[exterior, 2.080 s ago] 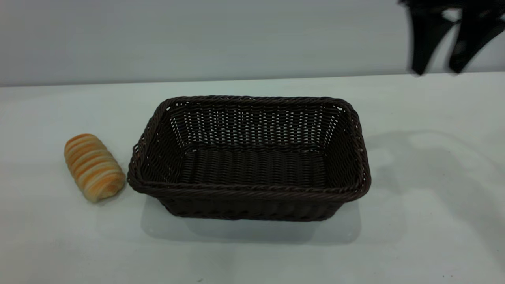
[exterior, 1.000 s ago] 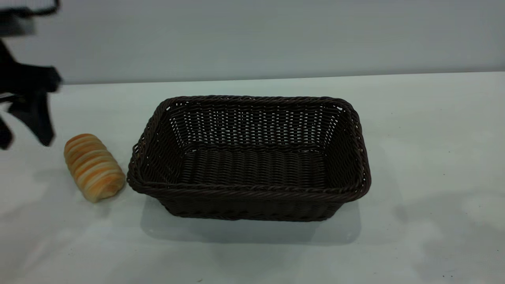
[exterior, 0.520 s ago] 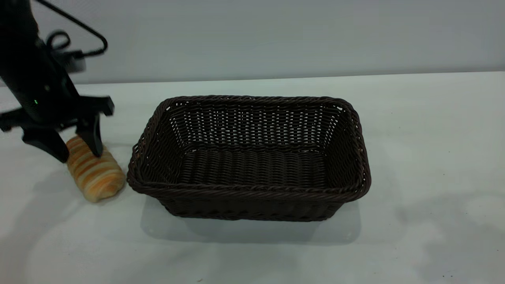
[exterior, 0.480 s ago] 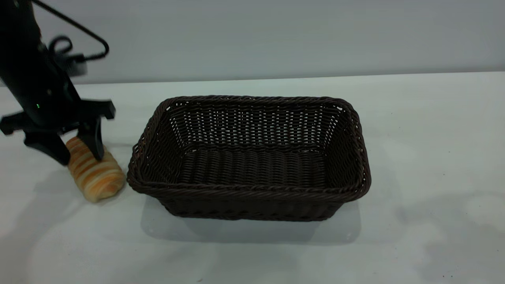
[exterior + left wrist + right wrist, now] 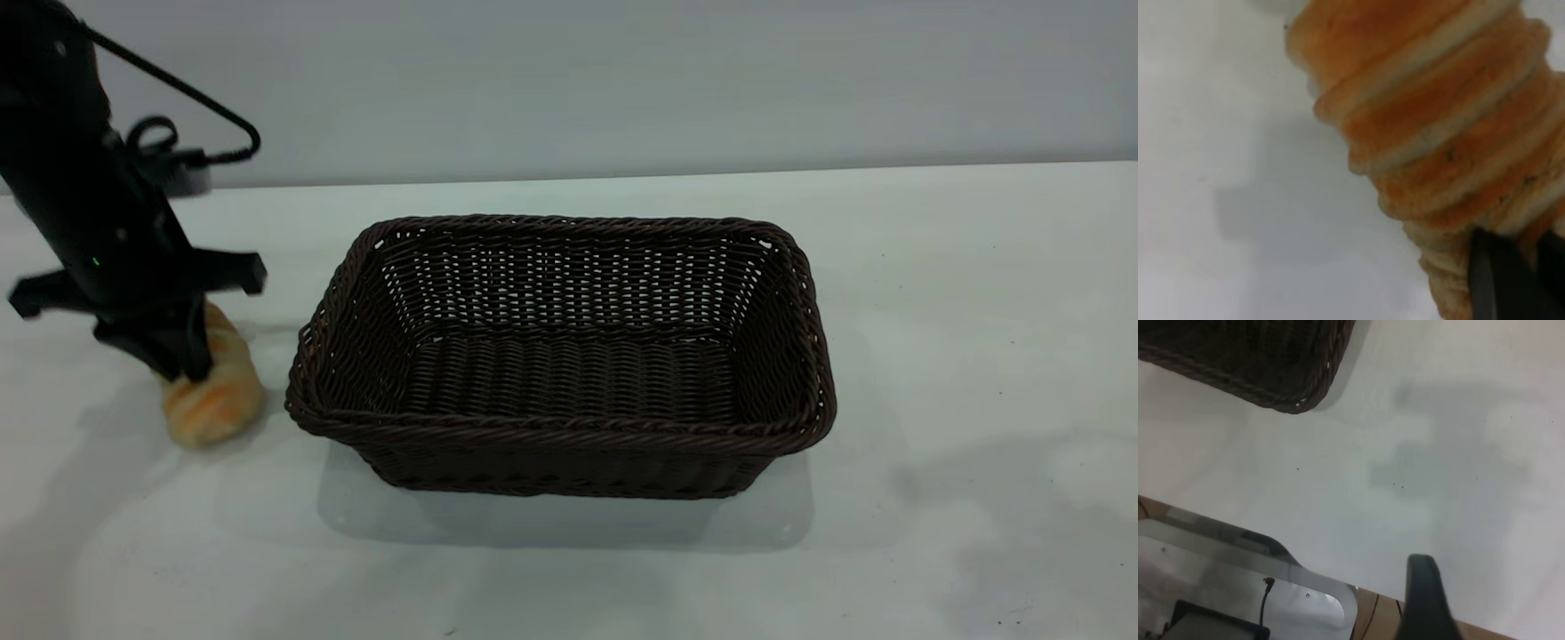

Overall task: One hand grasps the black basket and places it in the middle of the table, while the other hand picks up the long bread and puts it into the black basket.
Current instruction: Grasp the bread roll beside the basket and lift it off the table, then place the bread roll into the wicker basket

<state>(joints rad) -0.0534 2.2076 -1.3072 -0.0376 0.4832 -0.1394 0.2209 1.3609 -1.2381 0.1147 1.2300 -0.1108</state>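
Bread (image 5: 1431,133) orange, cream-striped; basket (image 5: 569,427) dark brown-black weave; table (image 5: 960,293) white-grey.

- We see the black basket (image 5: 562,356) standing on the desk (image 5: 933,356), near the middle.
- The long bread (image 5: 216,396) lies on the desk just to the left of the basket, close to its left rim and apart from it.
- The left hand (image 5: 178,360) comes down on the bread from above and behind, its fingers clamped on the bread.
- In the right wrist view, the right hand (image 5: 1425,600) sits above bare desk, beyond one basket corner.
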